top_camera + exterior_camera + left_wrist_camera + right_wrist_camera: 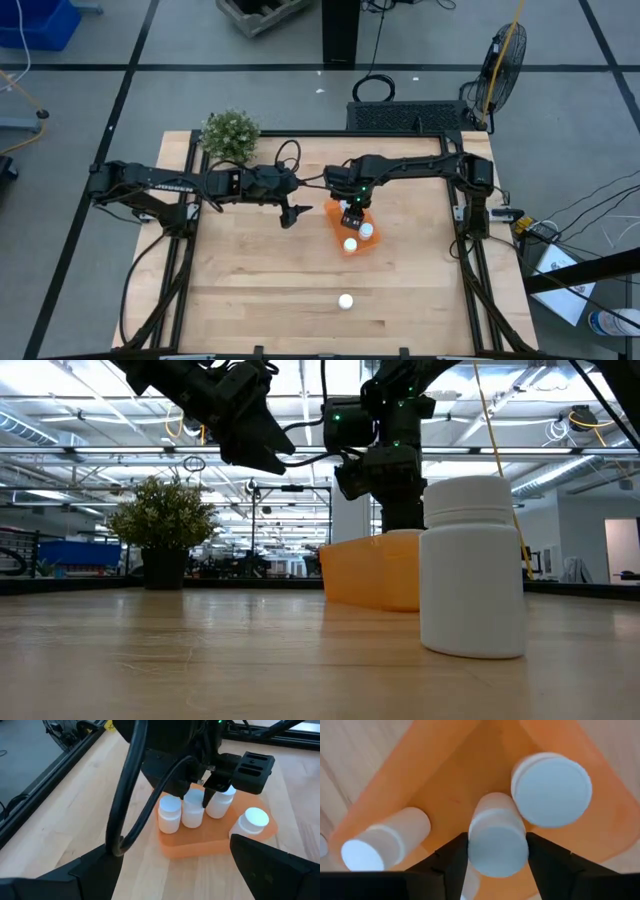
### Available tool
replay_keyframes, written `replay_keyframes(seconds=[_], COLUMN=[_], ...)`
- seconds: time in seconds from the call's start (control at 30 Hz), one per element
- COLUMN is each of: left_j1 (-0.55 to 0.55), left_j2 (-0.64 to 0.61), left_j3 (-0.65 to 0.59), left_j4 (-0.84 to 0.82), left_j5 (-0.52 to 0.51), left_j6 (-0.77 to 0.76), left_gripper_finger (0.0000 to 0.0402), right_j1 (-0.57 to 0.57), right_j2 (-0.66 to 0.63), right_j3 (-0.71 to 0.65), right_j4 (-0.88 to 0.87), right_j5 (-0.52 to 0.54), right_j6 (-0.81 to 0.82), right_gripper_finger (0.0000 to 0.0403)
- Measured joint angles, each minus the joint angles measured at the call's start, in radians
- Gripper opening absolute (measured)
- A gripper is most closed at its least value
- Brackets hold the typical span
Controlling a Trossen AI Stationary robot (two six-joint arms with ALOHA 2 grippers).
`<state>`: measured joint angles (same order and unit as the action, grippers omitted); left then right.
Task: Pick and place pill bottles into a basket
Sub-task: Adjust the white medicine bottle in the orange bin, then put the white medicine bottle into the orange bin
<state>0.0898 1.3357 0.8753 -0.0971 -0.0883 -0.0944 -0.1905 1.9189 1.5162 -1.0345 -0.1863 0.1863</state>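
The orange basket point(350, 232) lies at the table's middle and also shows in the left wrist view point(200, 845). Several white pill bottles stand in it point(169, 813) point(252, 820). My right gripper point(352, 212) hangs over the basket, half open around one pill bottle point(192, 811) in the row. Another pill bottle point(345, 300) stands on its base alone on the table nearer the front edge, large in the low view point(472, 565). My left gripper point(290, 214) is open and empty, just left of the basket and above the table. My right gripper has the bottle's cap end point(497, 851) between its two fingers, one on each side. The fingers point down from above. The bottle is upright inside the basket between two other bottles. I cannot tell whether its base rests on the basket's floor.
A green potted plant point(230, 135) stands at the table's far left corner. Dark frame rails point(470, 250) run along the table's left and right sides. Bare wood lies left of the basket and toward the near edge.
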Motion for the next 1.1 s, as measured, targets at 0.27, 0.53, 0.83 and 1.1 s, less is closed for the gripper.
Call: replay_keyframes(seconds=[0.27,0.53,0.83,1.1], left_j1=[0.0,0.0,0.0,0.0], left_j2=[0.0,0.0,0.001,0.001], left_j3=[0.0,0.0,0.0,0.0], left_j4=[-0.006,-0.005,-0.005,-0.006], left_j5=[0.0,0.0,-0.003,-0.018], left_j6=[-0.005,-0.005,-0.015,-0.015], left_gripper_finger=[0.0365,0.0365,0.0365,0.0365], right_j1=[0.0,0.013,0.136,0.347], right_j2=[-0.001,-0.065,-0.193,-0.218], right_j3=[0.0,-0.001,-0.001,-0.001], right_j4=[-0.051,-0.065,-0.027,0.095], right_j5=[0.0,0.001,-0.001,-0.004], right_j6=[-0.002,0.009,0.118,0.143], right_gripper_finger=[0.0205,0.02,0.0207,0.0204])
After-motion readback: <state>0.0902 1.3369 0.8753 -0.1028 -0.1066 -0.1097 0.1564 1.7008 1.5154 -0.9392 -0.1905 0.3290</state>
